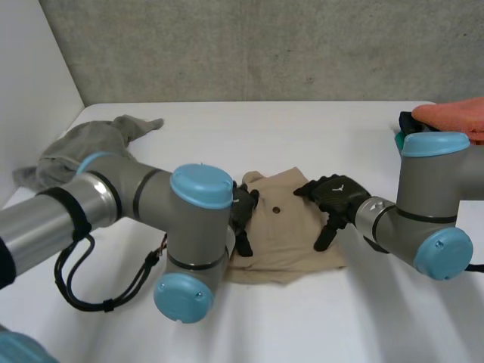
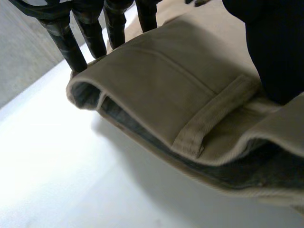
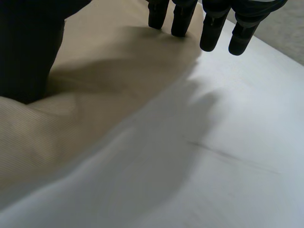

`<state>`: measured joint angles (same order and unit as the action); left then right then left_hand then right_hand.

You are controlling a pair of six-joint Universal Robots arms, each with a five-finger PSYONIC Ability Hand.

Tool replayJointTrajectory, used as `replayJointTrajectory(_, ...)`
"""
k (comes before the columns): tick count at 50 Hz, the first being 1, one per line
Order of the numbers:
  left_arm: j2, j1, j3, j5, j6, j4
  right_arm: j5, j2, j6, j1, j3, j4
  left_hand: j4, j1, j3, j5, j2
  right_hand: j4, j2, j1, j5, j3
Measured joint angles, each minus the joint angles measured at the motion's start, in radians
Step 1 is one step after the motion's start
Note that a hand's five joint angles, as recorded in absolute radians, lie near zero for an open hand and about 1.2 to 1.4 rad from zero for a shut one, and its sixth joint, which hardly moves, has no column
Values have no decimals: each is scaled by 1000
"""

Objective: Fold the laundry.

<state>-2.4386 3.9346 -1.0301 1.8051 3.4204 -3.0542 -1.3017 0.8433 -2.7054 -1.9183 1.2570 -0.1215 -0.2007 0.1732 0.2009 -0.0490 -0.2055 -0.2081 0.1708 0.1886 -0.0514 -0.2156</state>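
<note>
The tan trousers (image 1: 283, 227) lie part-folded in the middle of the table (image 1: 302, 325), with a hand at each side. The left hand (image 1: 243, 214) is at their nine o'clock edge. Its fingers (image 2: 76, 47) are straight and a little apart, tips touching the rolled fold, and its thumb (image 2: 278, 47) rests on top near the belt loop (image 2: 209, 114), so it presses rather than pinches. The right hand (image 1: 336, 198) is at the three o'clock edge, also flat and spread. Some of its fingers (image 3: 161, 16) are over the cloth and the others over bare table, and its thumb lies on the fabric. The main risk is probably the loose fold. On the left side the layers gape and nothing clamps them, so an uneven push inward could slide the top layer off the lower one or bunch the bundle. The right hand is only half on the cloth and could skid along the table and miss the edge. The left arm (image 1: 193, 242) hides the trousers' seven o'clock corner, so a crease there might go unnoticed. A grey garment (image 1: 79, 151) lies well apart at ten o'clock. An orange cloth (image 1: 457, 115) sits at two o'clock, just behind the right arm (image 1: 435, 181), and a backward swing could brush it.
</note>
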Motion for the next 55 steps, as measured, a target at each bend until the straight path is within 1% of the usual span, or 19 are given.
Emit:
replayJointTrajectory(3,44,0,-1,-2,5,-2,-46,30,28,1,9,10,0,-1,0,0,0,0,0,0,0,0)
replayJointTrajectory(7,155,-1,-8,-12,5,-10,-111,132,47,2,60,74,0,-1,0,1,0,0,0,0,1,0)
replayJointTrajectory(11,245,-1,-20,-38,3,-15,-128,234,52,0,145,156,0,-1,0,1,0,0,0,0,3,0)
replayJointTrajectory(14,309,2,-40,-78,2,-17,-112,340,52,-9,261,239,0,-1,0,1,0,0,0,0,3,0)
replayJointTrajectory(16,355,10,-63,-127,1,-17,-71,420,52,-24,381,313,0,-1,0,1,0,0,0,0,3,0)
replayJointTrajectory(17,359,11,-66,-133,1,-17,-65,428,52,-26,395,321,0,-1,0,1,0,0,0,0,3,0)
replayJointTrajectory(18,382,22,-82,-167,0,-17,-27,465,53,-39,482,375,0,-1,0,1,0,0,0,0,3,0)
replayJointTrajectory(20,395,32,-94,-192,-1,-16,0,483,53,-48,540,413,0,-1,0,1,0,0,0,0,3,0)
replayJointTrajectory(22,413,57,-115,-235,-5,-15,56,505,54,-66,660,498,0,-1,0,1,0,0,0,0,3,0)
replayJointTrajectory(25,421,81,-132,-267,-16,-14,99,499,54,-82,759,586,0,-1,0,1,0,0,0,0,3,0)
replayJointTrajectory(27,421,91,-141,-278,-29,-13,112,465,57,-87,798,643,0,-1,0,1,0,0,0,0,3,0)
replayJointTrajectory(32,416,95,-146,-282,-52,-14,109,371,71,-88,798,729,0,-1,0,1,0,0,0,0,3,0)
replayJointTrajectory(36,412,95,-145,-279,-64,-15,92,304,92,-88,761,796,0,-1,0,1,0,0,0,0,3,0)
replayJointTrajectory(42,411,93,-144,-278,-67,-17,70,241,105,-89,694,829,0,-1,0,1,0,0,2,1,3,0)
replayJointTrajectory(48,409,91,-146,-277,-66,-17,64,188,105,-90,629,830,0,-1,0,1,0,-100,135,113,-79,-91)
replayJointTrajectory(55,408,90,-151,-277,-66,-16,62,142,95,-99,548,822,0,-1,0,1,0,-164,178,179,-100,-158)
